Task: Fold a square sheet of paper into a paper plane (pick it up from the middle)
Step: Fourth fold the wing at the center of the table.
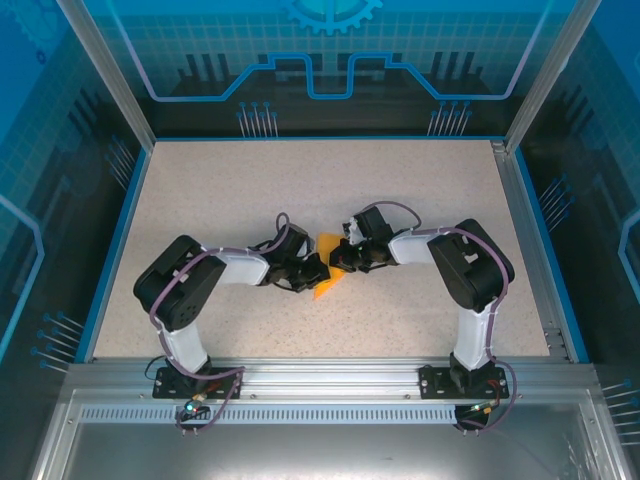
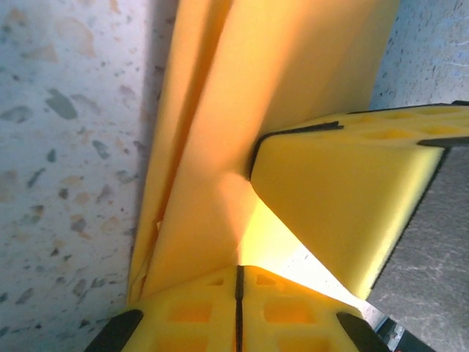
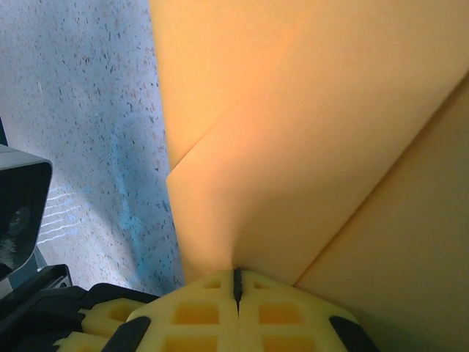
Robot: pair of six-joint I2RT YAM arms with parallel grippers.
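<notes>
Left pincer, right pincer: each pressed together, pinching the square sheet of paper. Advisable: match edges squarely before flattening the crease.

Paper lies between left gripper and right gripper.

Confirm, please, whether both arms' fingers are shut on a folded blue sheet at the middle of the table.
Not blue: the folded sheet is orange-yellow, as the right wrist view shows. The left fingers and right fingers are indeed shut on it.
</notes>
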